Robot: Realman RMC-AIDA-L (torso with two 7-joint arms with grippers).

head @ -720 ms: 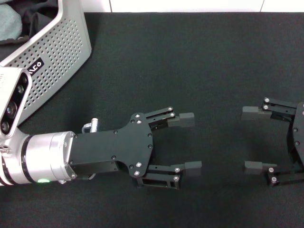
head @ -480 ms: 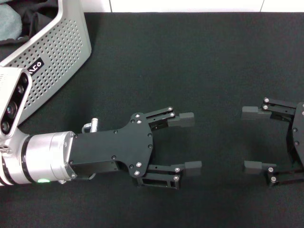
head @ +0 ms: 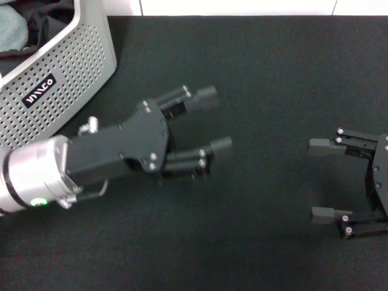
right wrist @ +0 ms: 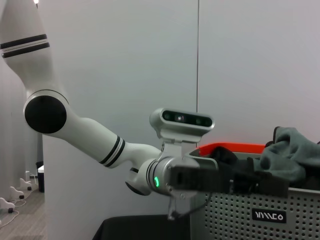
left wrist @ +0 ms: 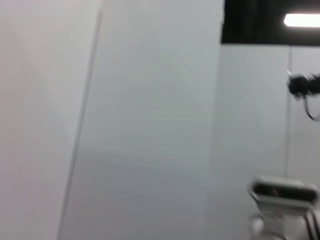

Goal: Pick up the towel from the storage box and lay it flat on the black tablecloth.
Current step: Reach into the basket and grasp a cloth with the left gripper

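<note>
The storage box [head: 66, 60], light grey with perforated walls and a black label, stands at the far left on the black tablecloth [head: 260, 73]. Inside it lies the towel [head: 11, 27], its grey-green face showing beside a dark cloth [head: 50, 21]. In the right wrist view the towel [right wrist: 289, 150] bulges above the box rim [right wrist: 250, 215], with an orange edge [right wrist: 230, 148] behind it. My left gripper [head: 214, 120] hovers open over the tablecloth, right of the box and holding nothing. At the right edge my right gripper [head: 317, 180] is open and empty, fingers pointing left.
The dark cloth shares the box with the towel. A white wall edge runs along the far side of the tablecloth. The left wrist view shows a wall, a ceiling light and part of my right arm with its camera.
My left gripper has risen and swung back toward the box, tilting as it went. The right gripper has stayed where it was.
</note>
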